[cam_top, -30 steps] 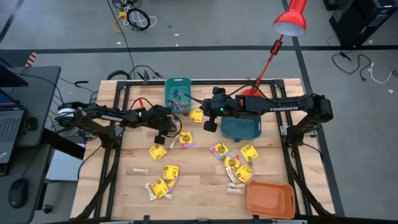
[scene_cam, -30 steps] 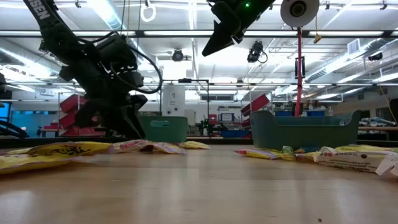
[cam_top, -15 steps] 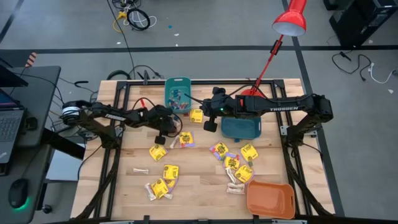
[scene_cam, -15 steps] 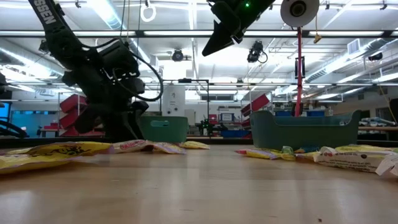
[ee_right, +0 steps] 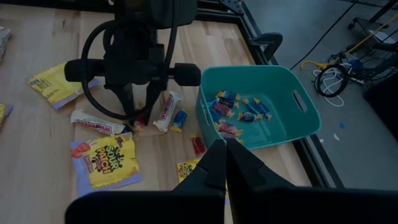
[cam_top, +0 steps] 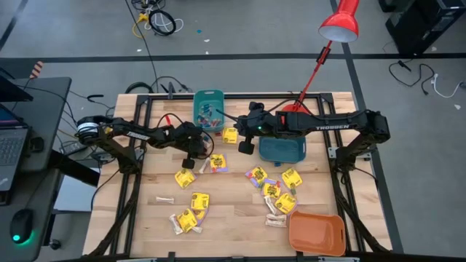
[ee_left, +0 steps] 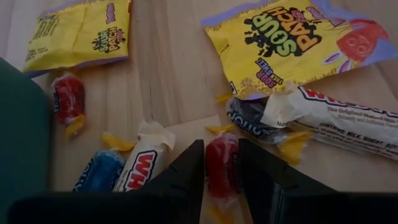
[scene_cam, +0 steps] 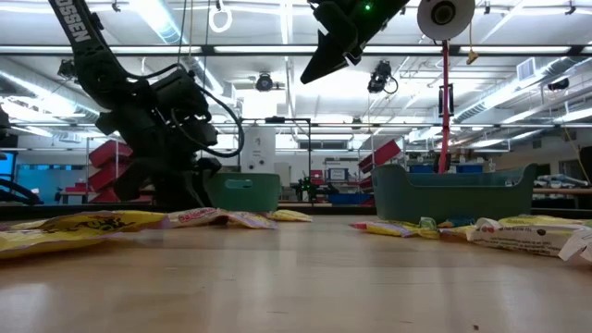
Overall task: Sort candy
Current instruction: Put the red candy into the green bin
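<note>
Left gripper [ee_left: 221,168] fingers straddle a red candy [ee_left: 219,167] on the desk [ee_left: 168,68], grasping it. Twist-wrap may slip; neighbouring sweets crowd in. Right gripper [ee_right: 225,163], clenched empty, hovers near teal bin [ee_right: 261,134].

High view looks straight down; low view sits level at table height; both share the wooden slatted table [cam_top: 233,207].

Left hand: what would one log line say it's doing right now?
left hand: around red candy on table | right hand: shut, raised, idle | teal bin: holds small candies
</note>
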{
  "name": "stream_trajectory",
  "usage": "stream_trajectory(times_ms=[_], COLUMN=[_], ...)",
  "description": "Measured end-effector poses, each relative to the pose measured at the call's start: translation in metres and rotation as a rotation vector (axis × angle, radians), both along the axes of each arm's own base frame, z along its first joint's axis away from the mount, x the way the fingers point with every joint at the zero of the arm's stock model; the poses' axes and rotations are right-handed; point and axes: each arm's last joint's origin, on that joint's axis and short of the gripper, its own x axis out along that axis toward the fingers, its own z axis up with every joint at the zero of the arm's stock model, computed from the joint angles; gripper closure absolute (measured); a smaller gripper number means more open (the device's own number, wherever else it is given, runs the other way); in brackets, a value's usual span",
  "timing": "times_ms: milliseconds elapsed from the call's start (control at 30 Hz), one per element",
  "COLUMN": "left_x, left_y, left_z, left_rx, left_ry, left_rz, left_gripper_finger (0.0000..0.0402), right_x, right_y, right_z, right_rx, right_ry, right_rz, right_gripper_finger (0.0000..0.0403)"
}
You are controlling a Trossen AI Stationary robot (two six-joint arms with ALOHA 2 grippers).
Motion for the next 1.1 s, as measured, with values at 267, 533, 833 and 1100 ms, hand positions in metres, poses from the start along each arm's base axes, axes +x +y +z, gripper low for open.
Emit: stream_trajectory(times_ms=[267,533,833,1100], left_x=[-0.001,-0.004,-0.007,-0.008], left_y=[0.000,-0.002,-0.005,-0.013], left_z=[0.001,0.006,0.019,0.041], left_rx=[-0.018,-0.018,-0.094,-0.098], left_ry=[0.001,0.001,-0.054,-0.158], left_rz=[0.012,0.023,0.030,-0.003], left_gripper_finger=[0.0350,0.0356,0.0356,0.0356], right_x=[0.000,0.000,0.000,0.000], right_y=[0.000,0.000,0.000,0.000], right_z=[0.000,0.000,0.000,0.000], right_rx=[0.000,0.000,0.000,0.000], right_ry=[0.000,0.001,0.001,0.001], right_rz=[0.000,0.000,0.000,0.000], right_gripper_finger=[0.0403,0.0403,0.0403,0.0403])
